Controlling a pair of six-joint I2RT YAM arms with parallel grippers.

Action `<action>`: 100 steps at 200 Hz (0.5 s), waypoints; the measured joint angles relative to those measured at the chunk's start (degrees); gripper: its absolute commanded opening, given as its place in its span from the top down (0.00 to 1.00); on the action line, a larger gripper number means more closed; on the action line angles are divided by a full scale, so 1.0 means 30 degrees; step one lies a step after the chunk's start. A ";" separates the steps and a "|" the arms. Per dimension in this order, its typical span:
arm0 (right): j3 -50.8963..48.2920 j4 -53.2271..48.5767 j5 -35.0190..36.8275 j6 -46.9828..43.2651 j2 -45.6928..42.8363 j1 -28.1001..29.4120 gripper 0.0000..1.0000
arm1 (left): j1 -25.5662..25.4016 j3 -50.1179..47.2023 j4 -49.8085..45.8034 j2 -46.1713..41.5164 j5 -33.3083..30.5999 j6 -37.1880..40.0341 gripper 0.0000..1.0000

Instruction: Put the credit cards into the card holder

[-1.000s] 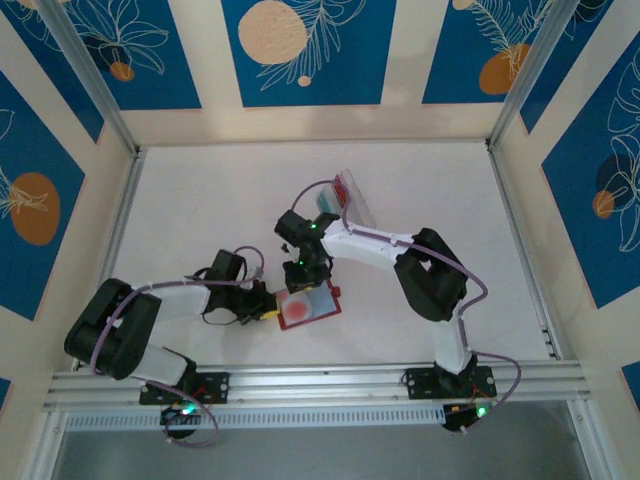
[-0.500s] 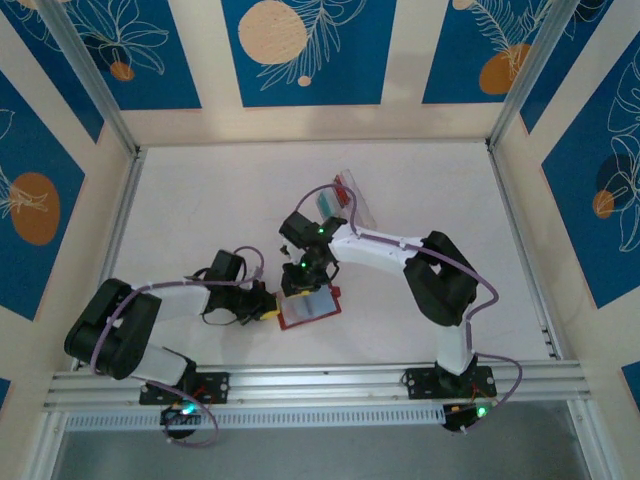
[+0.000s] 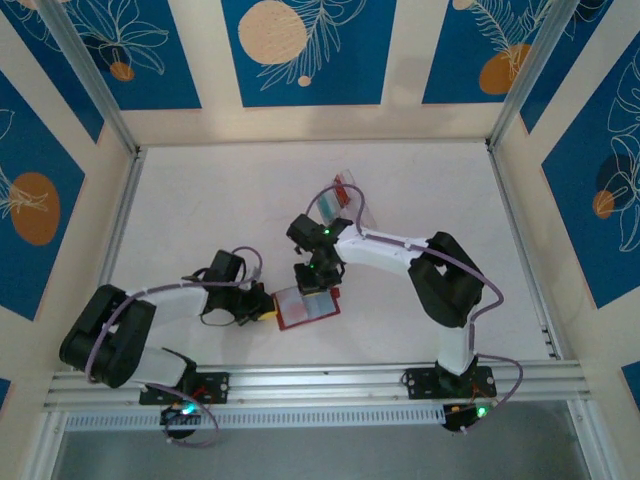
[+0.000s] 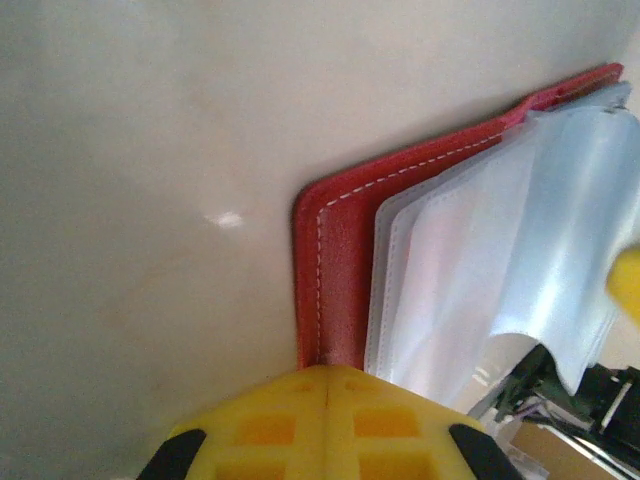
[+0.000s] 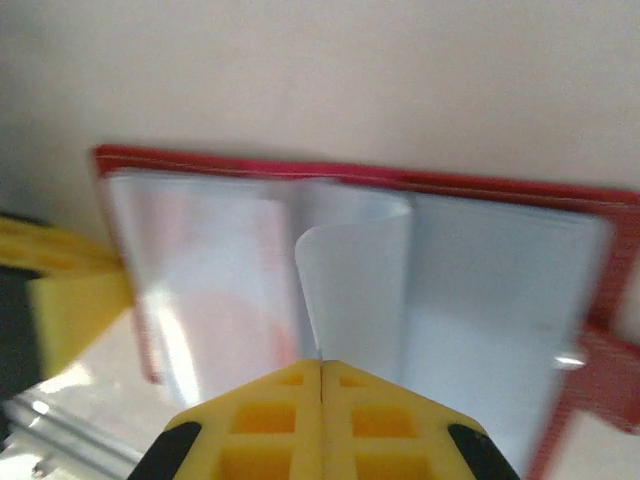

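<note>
Card holder (image 3: pixel 307 307): red, open flat, lower centre; clear pockets face up, one curled.
Credit cards (image 3: pixel 335 197): red and teal, upper centre.

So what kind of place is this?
Probably a robot test booth, not a home: a left arm and a right arm bolted to an aluminium rail, a white table, and blue leaf-print wall panels around it.
</note>
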 measured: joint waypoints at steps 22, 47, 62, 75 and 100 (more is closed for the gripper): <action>-0.0918 -0.0168 0.1311 0.0772 -0.0313 -0.0423 0.73 | 0.0044 0.0357 -0.1392 -0.0328 -0.0590 0.0328 1.00; -0.1260 -0.0532 0.3096 0.1523 -0.0685 -0.0619 0.69 | 0.0102 0.0612 -0.2280 -0.0503 -0.0874 0.0576 1.00; -0.0903 -0.1093 0.4240 0.1501 -0.0998 -0.0619 0.66 | 0.0168 0.0794 -0.2834 -0.0641 -0.0911 0.0714 1.00; -0.0240 -0.1632 0.5260 0.1297 -0.1260 -0.0678 0.62 | 0.0219 0.1064 -0.3424 -0.0882 -0.0976 0.0882 1.00; 0.1443 -0.2499 0.6907 0.0379 -0.1632 -0.1304 0.59 | 0.0328 0.1836 -0.4524 -0.1836 -0.1064 0.1224 1.00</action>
